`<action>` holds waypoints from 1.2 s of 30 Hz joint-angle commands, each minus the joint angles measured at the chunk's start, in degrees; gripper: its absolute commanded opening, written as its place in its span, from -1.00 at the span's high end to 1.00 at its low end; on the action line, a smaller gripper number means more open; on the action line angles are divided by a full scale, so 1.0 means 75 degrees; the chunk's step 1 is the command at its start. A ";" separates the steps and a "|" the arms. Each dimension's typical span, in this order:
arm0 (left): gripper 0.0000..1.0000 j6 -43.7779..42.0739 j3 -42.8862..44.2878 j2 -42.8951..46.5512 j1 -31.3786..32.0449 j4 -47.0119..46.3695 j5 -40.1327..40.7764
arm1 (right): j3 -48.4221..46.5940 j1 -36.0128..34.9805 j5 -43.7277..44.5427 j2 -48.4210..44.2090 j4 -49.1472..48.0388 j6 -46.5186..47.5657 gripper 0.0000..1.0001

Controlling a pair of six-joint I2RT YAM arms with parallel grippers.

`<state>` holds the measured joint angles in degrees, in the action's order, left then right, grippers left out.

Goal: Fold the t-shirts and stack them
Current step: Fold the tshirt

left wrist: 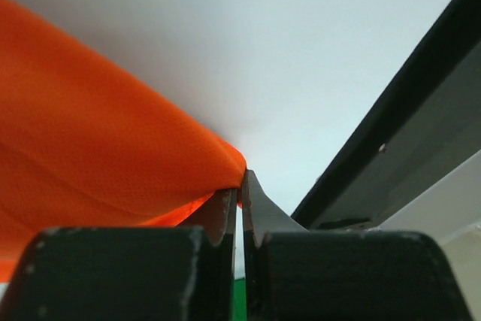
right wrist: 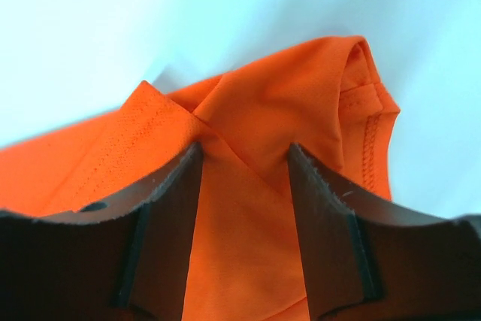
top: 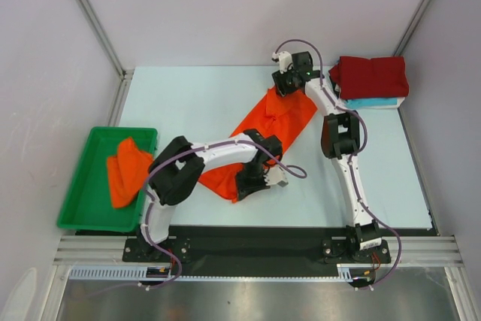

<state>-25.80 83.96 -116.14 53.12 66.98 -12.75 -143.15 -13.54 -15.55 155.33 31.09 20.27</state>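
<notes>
A bright orange t-shirt [top: 274, 122] lies stretched out slantwise across the middle of the table. At its near end my left gripper [top: 246, 188] is shut on the hem; the left wrist view shows the cloth [left wrist: 98, 148] pinched at the tips of the gripper [left wrist: 240, 186] and pulled taut to the left. Over the shirt's far end my right gripper [top: 285, 92] stands open. In the right wrist view its fingers straddle a fold of the orange cloth [right wrist: 263, 110] beside a stitched sleeve, with the gripper [right wrist: 244, 157] holding nothing.
A green tray [top: 79, 204] at the left edge holds another crumpled orange t-shirt [top: 124, 171]. At the back right, a folded dark red t-shirt [top: 372, 77] rests on a folded turquoise one [top: 370, 102]. A black strip [top: 301, 234] runs along the table's near edge.
</notes>
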 commanded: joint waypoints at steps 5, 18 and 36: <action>0.95 0.0206 0.1659 -0.1014 0.0908 0.0327 -0.0795 | -0.0893 -0.0456 -0.0082 0.0664 -0.1098 -0.0382 -0.08; 0.93 0.0182 0.3511 -0.2116 0.1354 0.0409 -0.0995 | -0.1339 -0.0913 -0.0575 0.0735 -0.1462 -0.0910 -0.09; -0.35 0.0768 0.3382 0.0695 0.0761 -0.0293 0.0140 | 0.1401 -0.0176 -0.1008 -0.3715 -0.0630 -0.1461 -0.22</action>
<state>-21.93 106.89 -119.26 63.68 69.01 -15.86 -135.72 -17.47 -20.80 141.18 26.92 11.22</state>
